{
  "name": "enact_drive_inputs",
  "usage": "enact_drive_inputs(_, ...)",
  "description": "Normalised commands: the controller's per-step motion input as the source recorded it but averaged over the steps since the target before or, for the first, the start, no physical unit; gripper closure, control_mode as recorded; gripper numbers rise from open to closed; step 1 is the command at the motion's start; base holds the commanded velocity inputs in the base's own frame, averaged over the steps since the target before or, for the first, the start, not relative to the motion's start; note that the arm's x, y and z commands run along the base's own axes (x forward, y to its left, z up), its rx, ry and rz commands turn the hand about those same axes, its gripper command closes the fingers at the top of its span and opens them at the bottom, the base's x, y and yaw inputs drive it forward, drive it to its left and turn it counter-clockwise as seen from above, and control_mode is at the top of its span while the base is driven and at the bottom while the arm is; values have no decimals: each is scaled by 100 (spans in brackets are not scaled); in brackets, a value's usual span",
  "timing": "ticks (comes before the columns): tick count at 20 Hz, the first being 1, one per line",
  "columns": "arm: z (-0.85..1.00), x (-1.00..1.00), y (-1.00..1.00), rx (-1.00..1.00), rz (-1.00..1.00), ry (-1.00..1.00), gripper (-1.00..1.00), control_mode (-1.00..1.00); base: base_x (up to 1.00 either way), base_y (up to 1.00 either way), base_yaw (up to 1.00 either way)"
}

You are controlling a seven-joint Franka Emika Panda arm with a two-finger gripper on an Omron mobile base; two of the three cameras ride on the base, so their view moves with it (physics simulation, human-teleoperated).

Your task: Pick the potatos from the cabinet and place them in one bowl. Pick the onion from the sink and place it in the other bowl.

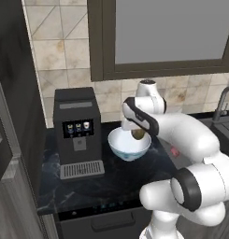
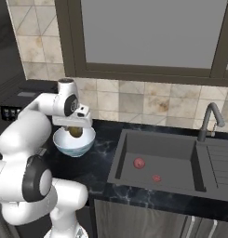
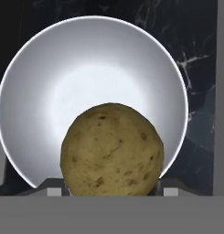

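My gripper hangs just over the white bowl, shut on an olive-brown potato. In the hand view the speckled potato sits low and centred between the fingers, hiding the tips, with the bowl's bare inside right behind it. From the right base view the potato is at rim height inside the bowl. The reddish-pink onion lies on the floor of the sink. The dark cabinet stands at the far left. The other bowl is out of view.
A black coffee machine stands on the dark marble counter just left of the bowl. A smaller bright red bit lies in the sink near the onion. The curved grey tap rises behind the basin, next to the ridged draining board.
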Motion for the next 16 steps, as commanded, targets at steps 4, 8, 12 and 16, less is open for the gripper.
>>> enact_drive_inputs(4,-31,27,7,0,0,1,100,-100,0,0,0)
enact_drive_inputs(8,-34,18,0,0,0,0,100,-100,0,0,0)
enact_drive_inputs(12,-36,17,0,0,0,0,100,-100,0,0,0)
enact_drive_inputs(16,-36,9,6,0,0,0,100,-100,0,0,0)
